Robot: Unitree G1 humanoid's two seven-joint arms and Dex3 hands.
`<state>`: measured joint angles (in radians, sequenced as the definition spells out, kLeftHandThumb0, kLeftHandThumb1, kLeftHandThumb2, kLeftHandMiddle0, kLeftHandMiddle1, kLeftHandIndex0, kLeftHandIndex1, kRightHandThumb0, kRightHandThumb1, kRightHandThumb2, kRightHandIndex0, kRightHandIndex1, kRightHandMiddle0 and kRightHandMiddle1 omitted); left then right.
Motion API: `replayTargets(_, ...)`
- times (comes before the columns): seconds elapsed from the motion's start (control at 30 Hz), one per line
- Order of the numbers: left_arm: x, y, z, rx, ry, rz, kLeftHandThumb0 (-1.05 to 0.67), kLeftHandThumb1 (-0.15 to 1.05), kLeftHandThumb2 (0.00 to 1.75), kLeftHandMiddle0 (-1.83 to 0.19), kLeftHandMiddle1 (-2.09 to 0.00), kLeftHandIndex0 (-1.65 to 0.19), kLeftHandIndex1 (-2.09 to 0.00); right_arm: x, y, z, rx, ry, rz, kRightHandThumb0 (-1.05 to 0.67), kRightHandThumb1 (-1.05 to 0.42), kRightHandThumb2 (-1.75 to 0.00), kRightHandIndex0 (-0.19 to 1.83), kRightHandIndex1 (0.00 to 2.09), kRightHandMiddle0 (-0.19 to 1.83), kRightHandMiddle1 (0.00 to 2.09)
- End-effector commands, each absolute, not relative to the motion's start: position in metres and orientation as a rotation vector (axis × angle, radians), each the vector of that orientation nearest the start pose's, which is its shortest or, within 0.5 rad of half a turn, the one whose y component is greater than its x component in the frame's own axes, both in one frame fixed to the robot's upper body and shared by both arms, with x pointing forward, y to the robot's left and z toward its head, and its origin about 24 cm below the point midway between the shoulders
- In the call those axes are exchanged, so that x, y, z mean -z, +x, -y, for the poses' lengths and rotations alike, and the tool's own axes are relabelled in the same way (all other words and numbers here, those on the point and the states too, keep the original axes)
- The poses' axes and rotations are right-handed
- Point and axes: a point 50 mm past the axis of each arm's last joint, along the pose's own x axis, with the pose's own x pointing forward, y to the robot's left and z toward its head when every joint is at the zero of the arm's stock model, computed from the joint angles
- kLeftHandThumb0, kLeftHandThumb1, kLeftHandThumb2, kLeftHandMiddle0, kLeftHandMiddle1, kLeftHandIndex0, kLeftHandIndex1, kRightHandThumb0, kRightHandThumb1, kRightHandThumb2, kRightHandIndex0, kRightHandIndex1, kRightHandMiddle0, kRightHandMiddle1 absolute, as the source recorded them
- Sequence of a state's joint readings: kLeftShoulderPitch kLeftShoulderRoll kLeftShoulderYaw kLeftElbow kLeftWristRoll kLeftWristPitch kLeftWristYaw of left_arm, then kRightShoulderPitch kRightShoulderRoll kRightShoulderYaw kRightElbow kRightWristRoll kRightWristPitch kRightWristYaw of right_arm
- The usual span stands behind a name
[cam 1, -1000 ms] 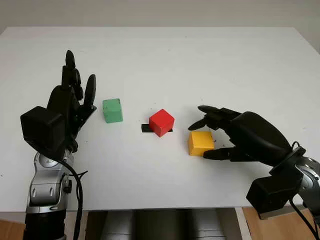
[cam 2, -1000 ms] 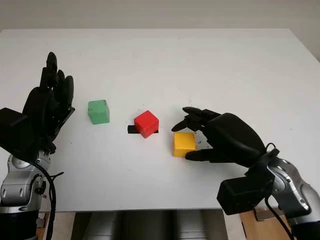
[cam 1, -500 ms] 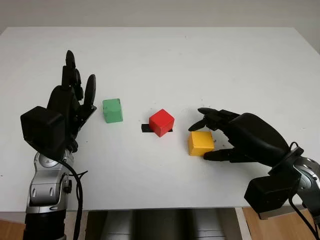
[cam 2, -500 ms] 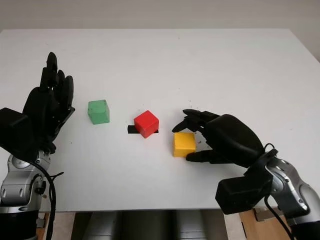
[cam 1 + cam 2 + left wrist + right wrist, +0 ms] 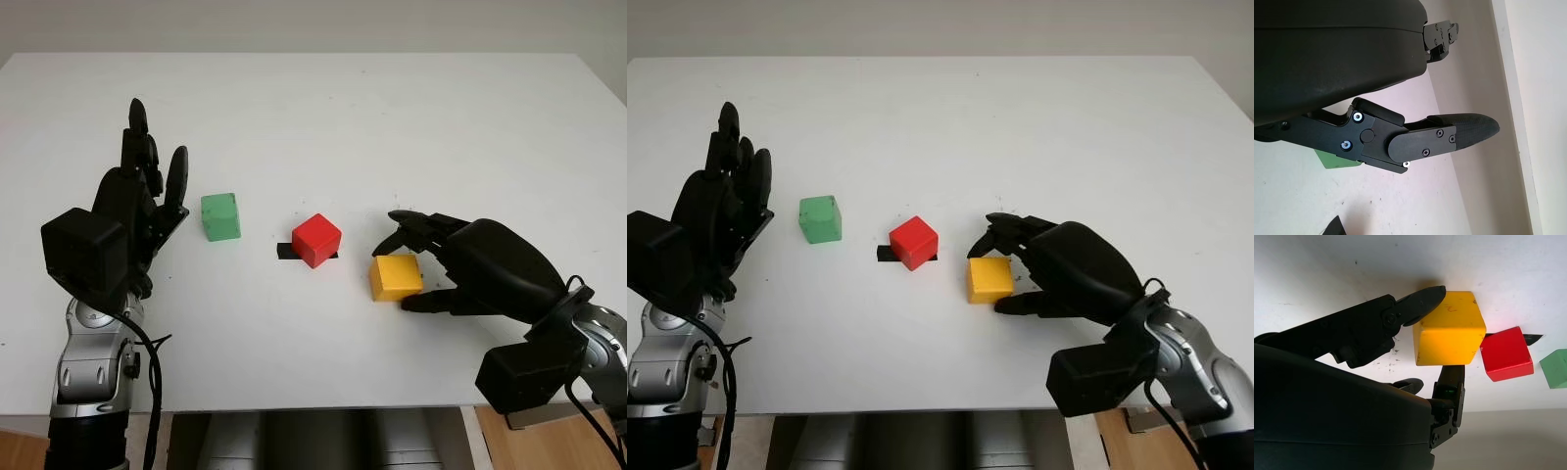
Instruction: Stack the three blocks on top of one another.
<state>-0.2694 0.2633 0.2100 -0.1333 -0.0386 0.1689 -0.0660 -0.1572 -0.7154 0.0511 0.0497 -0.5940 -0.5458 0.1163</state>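
Open table [image 5: 323,117] beyond blocks. Gap between green block [image 5: 220,215] and red block [image 5: 316,239] passable. Red to yellow block [image 5: 395,277] gap narrow; right hand [image 5: 416,269] fingers flank yellow.

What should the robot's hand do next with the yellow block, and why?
Probably squeeze its fingers shut on the yellow block and lift it. The right hand already has fingers on both sides of the block, which sits on the table. The red block is right beside it, a handy place to stack. The left hand waits, open, near the green block.
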Motion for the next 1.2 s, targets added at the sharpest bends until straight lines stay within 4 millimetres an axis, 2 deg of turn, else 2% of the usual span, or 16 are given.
replayTargets(0.0,-0.15,0.29,-0.222,-0.098,0.203,0.268,-0.78,1.05,0.55,0.19,0.0,0.19,0.0,-0.13,0.266,0.211,-0.424,-1.316,0.52,-0.28,-0.95,-0.05,0.42,0.08,0.16,1.37)
replayTargets(0.3,-0.151,0.291,-0.221,-0.096,0.199,0.269,-0.77,1.05,0.55,0.19,0.0,0.19,0.0,-0.142,0.274,0.217,-0.413,-1.206,0.47,-0.28,-0.98,-0.06,0.42,0.07,0.12,1.41)
replayTargets(0.47,-0.15,0.292,-0.22,-0.096,0.19,0.269,-0.78,1.05,0.54,0.19,0.0,0.19,0.0,-0.161,0.284,0.22,-0.45,-1.09,0.376,-0.31,-1.03,-0.07,0.37,0.05,0.07,1.42)
replayTargets(0.57,-0.15,0.293,-0.219,-0.094,0.185,0.267,-0.78,1.05,0.53,0.19,0.0,0.19,0.0,-0.174,0.293,0.223,-0.466,-1.048,0.352,-0.37,-1.05,-0.07,0.39,0.06,0.09,1.42)
replayTargets(0.67,-0.15,0.293,-0.219,-0.097,0.184,0.267,-0.78,1.05,0.53,0.19,0.0,0.19,0.0,-0.188,0.302,0.226,-0.478,-0.974,0.315,-0.35,-1.05,-0.07,0.4,0.06,0.13,1.38)
replayTargets(0.83,-0.15,0.293,-0.219,-0.102,0.184,0.265,-0.78,1.05,0.52,0.19,0.0,0.19,0.0,-0.211,0.315,0.225,-0.497,-1.028,0.317,-0.35,-1.03,-0.05,0.43,0.06,0.27,1.21)
replayTargets(1.03,-0.148,0.294,-0.219,-0.102,0.177,0.268,-0.78,1.05,0.52,0.19,0.0,0.19,0.0,-0.236,0.334,0.213,-0.544,-1.101,0.377,-0.33,-0.99,-0.04,0.47,0.07,0.39,1.18)
replayTargets(1.17,-0.148,0.294,-0.218,-0.105,0.176,0.273,-0.78,1.05,0.52,0.19,0.0,0.19,0.0,-0.249,0.347,0.197,-0.597,-1.137,0.402,-0.31,-0.96,-0.05,0.48,0.08,0.43,1.21)
